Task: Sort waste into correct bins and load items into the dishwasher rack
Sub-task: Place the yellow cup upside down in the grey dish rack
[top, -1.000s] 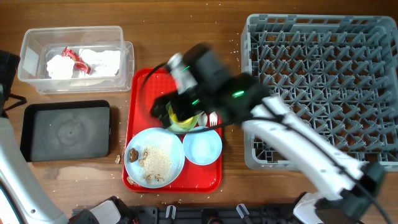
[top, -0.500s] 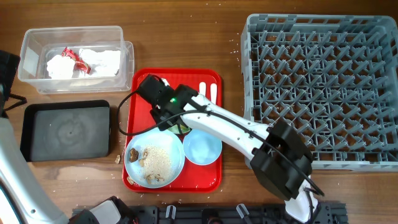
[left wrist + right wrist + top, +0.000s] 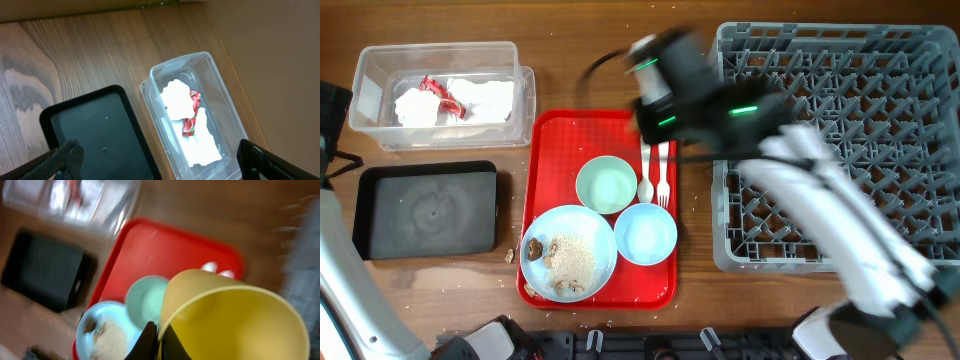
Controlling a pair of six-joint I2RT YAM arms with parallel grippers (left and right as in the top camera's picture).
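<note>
Aloft, yellow cup (image 3: 235, 315) in right tool (image 3: 157, 337)

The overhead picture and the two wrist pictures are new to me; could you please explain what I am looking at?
This is a robot with two arms at a wooden table. The overhead view looks straight down, and the other two views come from a camera on each wrist. The blurred white shape is the right arm, in motion. Its wrist view shows the right gripper pinching the wall of a yellow cup. The left gripper is open, and its camera looks down on a clear tub holding napkins and a wrapper, beside a black tray. On the red tray lie a plate with crumbs, a blue bowl, a green bowl, a spoon and a fork. The grey rack stands beside it.
</note>
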